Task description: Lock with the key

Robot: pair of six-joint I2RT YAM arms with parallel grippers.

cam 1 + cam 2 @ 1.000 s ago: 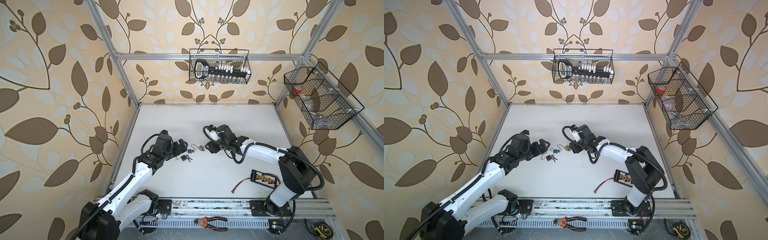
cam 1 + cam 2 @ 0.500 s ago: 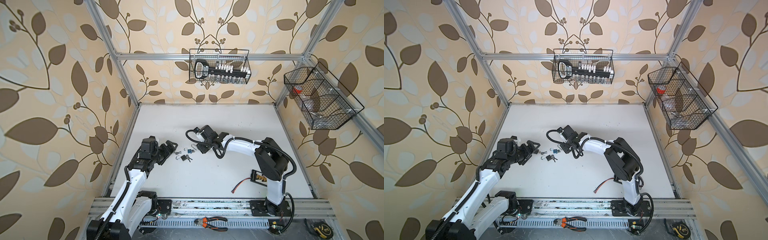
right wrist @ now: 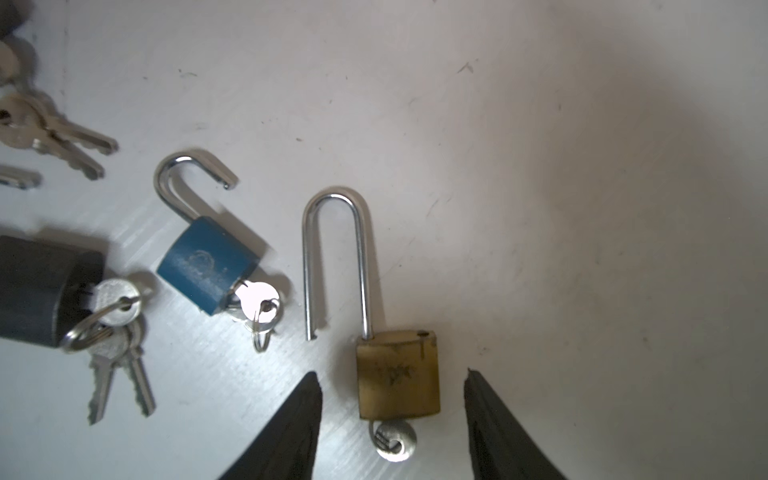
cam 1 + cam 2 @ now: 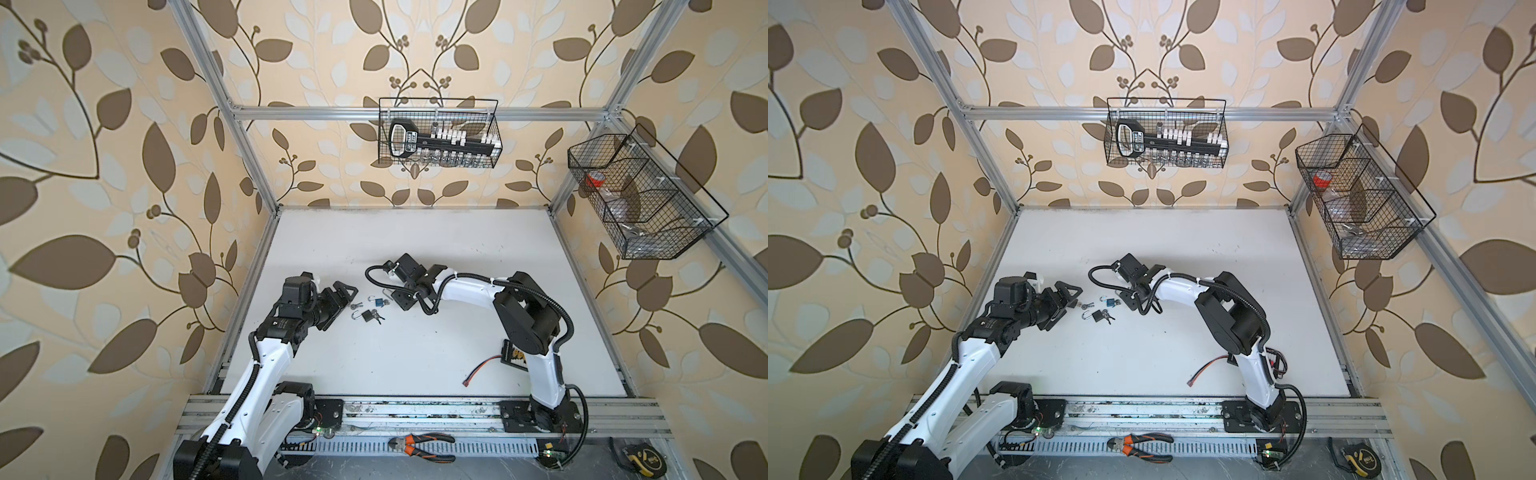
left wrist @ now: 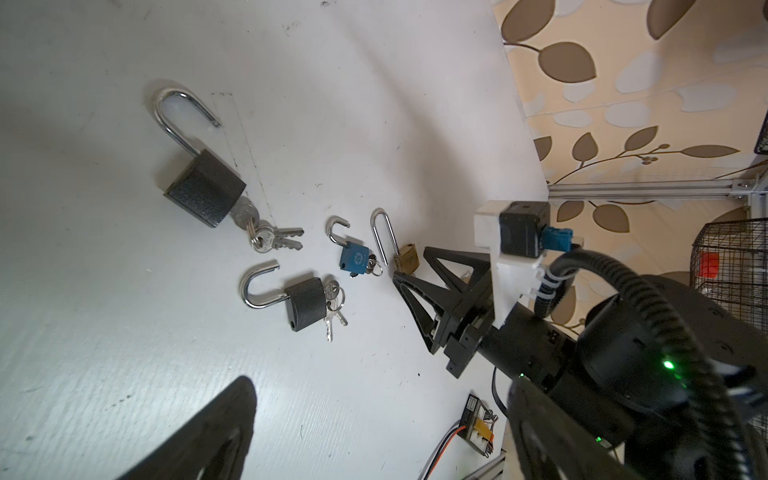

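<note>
My right gripper (image 3: 390, 372) jaws apart, straddling brass padlock (image 5: 406, 261), no contact. Left gripper (image 4: 338, 306) spread wide, well apart from brass padlock.

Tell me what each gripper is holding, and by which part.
Nothing. The right gripper straddles the brass padlock without touching; the left gripper is open, empty.

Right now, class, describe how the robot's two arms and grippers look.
The left arm and right arm have white shells with black joints; a black ribbed hose runs along each. The left gripper and right gripper have black, triangular open-frame fingers.
</note>
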